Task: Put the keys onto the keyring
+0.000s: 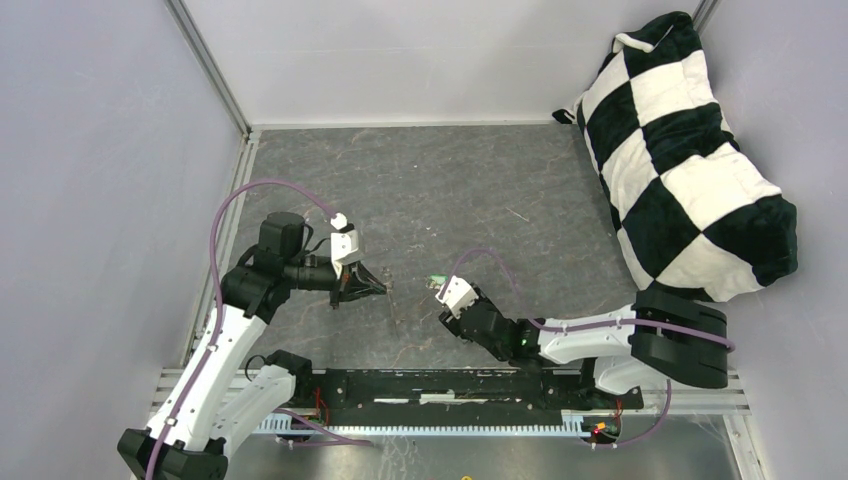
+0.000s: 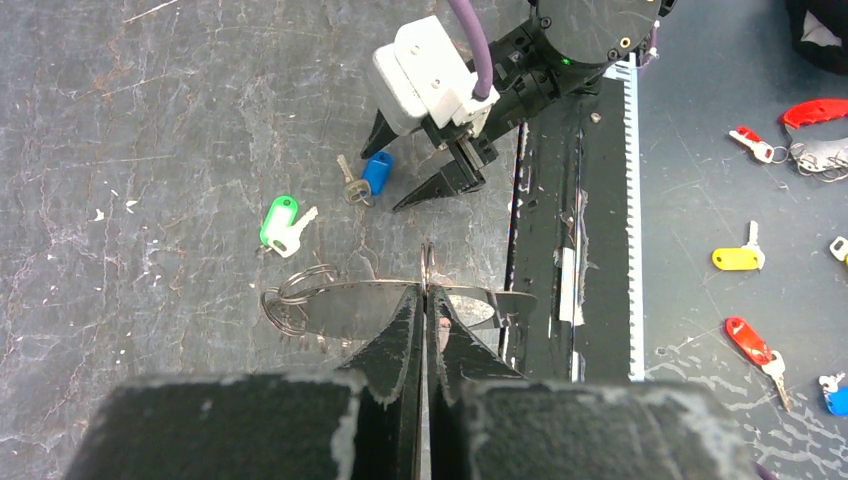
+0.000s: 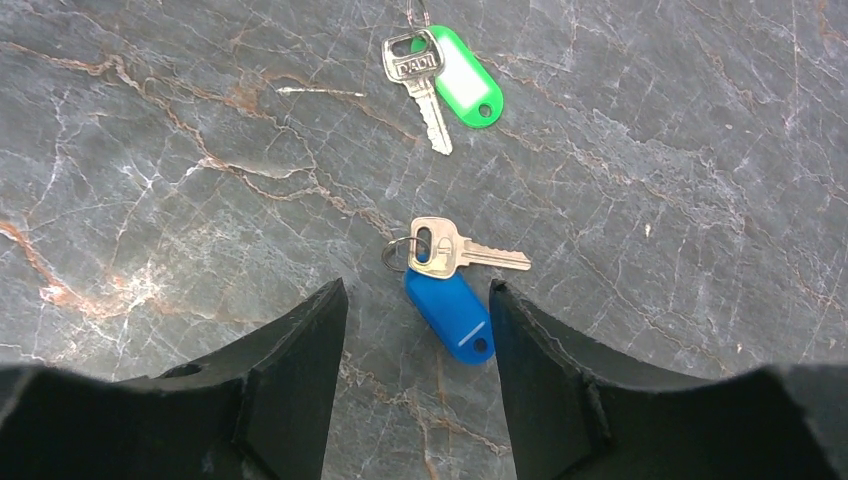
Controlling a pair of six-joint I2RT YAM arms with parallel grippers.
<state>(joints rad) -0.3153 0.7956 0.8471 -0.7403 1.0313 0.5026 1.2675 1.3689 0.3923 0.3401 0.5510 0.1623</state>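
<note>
The green-tagged key (image 3: 462, 78) and the blue-tagged key (image 3: 450, 315) lie flat on the grey marbled table, each on a small ring. My right gripper (image 3: 416, 288) is open and low over the blue key, a finger on each side of its tag, not touching it. In the left wrist view the blue key (image 2: 376, 172) lies at the right gripper's fingertips and the green key (image 2: 279, 225) lies left of it. My left gripper (image 2: 427, 292) is shut on the keyring (image 2: 427, 262), a thin metal edge sticking out past its tips; grey coils (image 2: 287, 300) show to the left. From above, the left gripper (image 1: 378, 288) faces the right gripper (image 1: 445, 293).
A black-and-white checkered cushion (image 1: 690, 160) lies at the back right. A black rail (image 2: 570, 200) runs along the table's near edge. Beyond it, on a lower surface, lie several spare keys with red, yellow (image 2: 738, 258) and blue tags. Grey walls close in both sides.
</note>
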